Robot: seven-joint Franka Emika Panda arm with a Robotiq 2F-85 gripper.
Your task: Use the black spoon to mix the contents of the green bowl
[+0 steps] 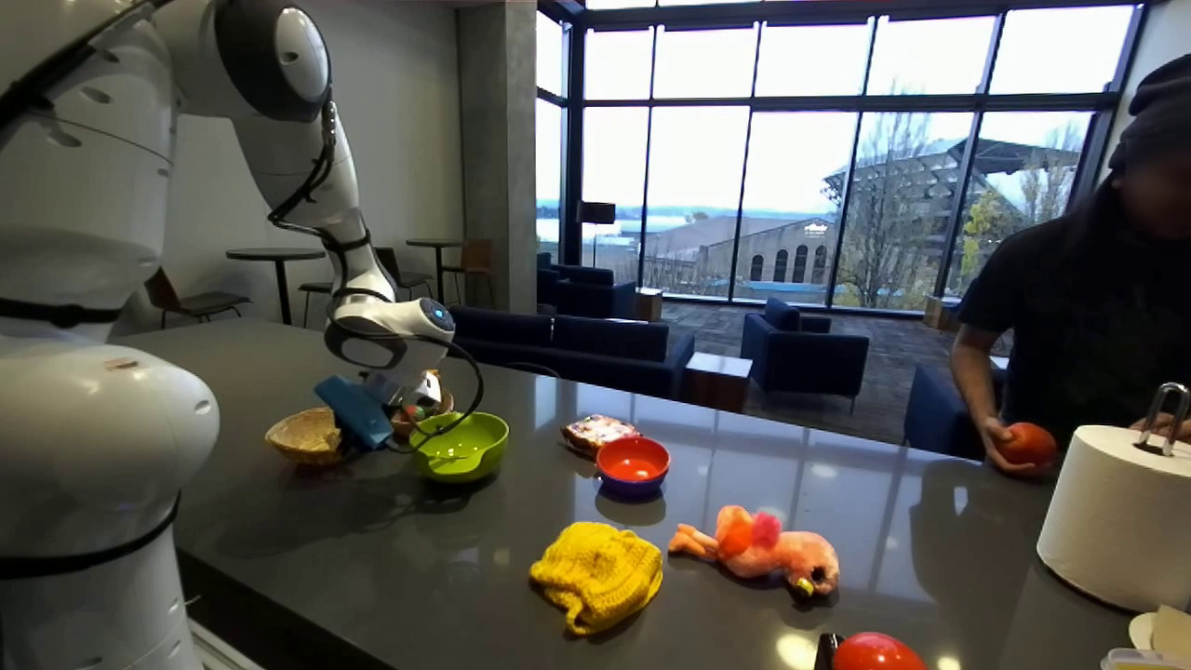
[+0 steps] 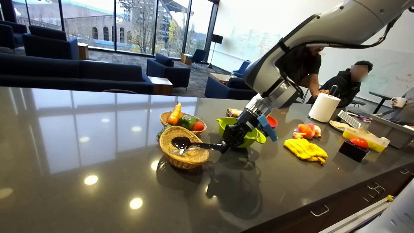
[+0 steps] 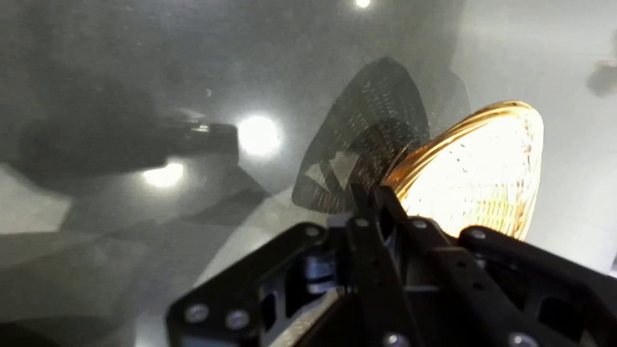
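- Wrist view: we see the claw (image 3: 370, 190), its fingers drawn close together, near the tipped basket (image 3: 467, 178); what lies between them is hidden from us here.
- In an exterior view we find the claw pinching the spoon (image 2: 186, 142) at its handle's end; the spoon's head lies in the tipped basket, beside a fork (image 2: 177, 151).
- We see the green bowl (image 1: 479, 448) upright on the counter (image 1: 419, 577); we cannot make out its contents.
- Behind the tipped basket, a second basket (image 2: 164, 118) holds vegetables (image 2: 188, 122).
- In an exterior view we have the red bowl (image 1: 633, 461) near the green bowl, the cloth (image 1: 600, 577) and plush toy (image 1: 763, 554) nearer the camera.
- At the counter, a person (image 1: 1089, 307) holds a round red thing (image 1: 1026, 447).
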